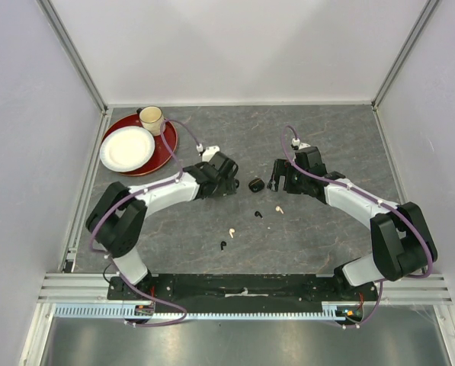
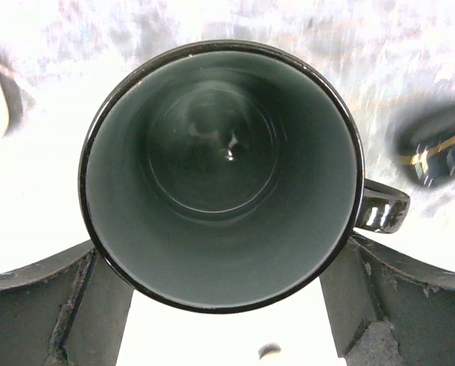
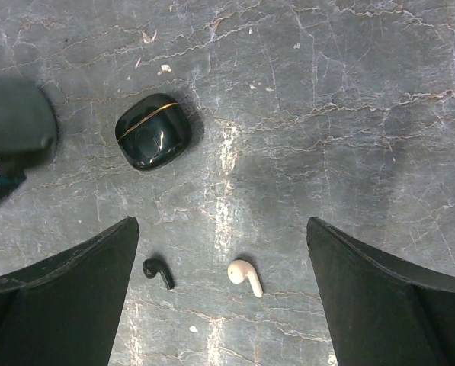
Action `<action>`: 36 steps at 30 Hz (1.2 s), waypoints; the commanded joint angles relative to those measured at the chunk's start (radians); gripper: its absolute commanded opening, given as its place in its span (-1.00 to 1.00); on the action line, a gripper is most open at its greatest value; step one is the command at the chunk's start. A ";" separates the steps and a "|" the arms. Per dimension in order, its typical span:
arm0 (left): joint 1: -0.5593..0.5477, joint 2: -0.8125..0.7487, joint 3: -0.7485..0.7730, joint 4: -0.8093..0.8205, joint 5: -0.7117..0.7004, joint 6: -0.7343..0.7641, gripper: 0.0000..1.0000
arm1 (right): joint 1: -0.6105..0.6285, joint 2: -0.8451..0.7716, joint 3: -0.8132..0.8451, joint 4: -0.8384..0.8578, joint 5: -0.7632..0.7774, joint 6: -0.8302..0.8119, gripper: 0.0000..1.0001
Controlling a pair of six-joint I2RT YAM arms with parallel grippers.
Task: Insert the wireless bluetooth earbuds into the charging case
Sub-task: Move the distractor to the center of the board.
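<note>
Below my right jaws, wide open and empty, a black earbud (image 3: 158, 272) and a white earbud (image 3: 245, 277) lie side by side on the counter (image 3: 349, 114), apart. The charging case (image 3: 152, 131) sits near, beyond them, lid shut; I judge it needs opening first. My left jaws straddle the mug (image 2: 212, 152), spread wide; can't tell if pressing. Best: drop straight, pinch one earbud by its stem, slowly.

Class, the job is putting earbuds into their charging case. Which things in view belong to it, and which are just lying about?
Belong to the job: black earbud, white earbud, second black earbud, second white earbud, charging case.
Just lying about: dark green mug, red plate, white plate, cream cup.
</note>
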 commanded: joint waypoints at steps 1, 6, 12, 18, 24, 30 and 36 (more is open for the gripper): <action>0.074 0.098 0.123 0.047 -0.009 0.029 0.88 | 0.003 -0.020 0.026 0.000 0.025 -0.016 0.96; 0.134 0.188 0.236 0.058 0.009 0.066 0.88 | 0.003 -0.024 0.029 -0.005 0.028 -0.013 0.96; 0.163 0.258 0.350 0.046 0.032 0.109 0.89 | 0.003 0.029 0.069 0.000 -0.017 -0.015 0.96; 0.162 0.131 0.285 0.055 0.052 0.103 0.89 | 0.003 0.099 0.112 0.041 -0.083 0.025 0.96; 0.159 -0.030 0.160 0.070 0.055 0.081 0.89 | 0.027 0.196 0.177 0.060 -0.071 0.056 0.96; 0.154 -0.231 0.026 0.088 0.086 0.046 0.89 | 0.036 0.282 0.195 0.100 -0.113 0.080 0.95; 0.149 -0.397 -0.080 0.127 0.090 0.061 0.89 | 0.053 0.338 0.210 0.155 -0.181 0.013 0.95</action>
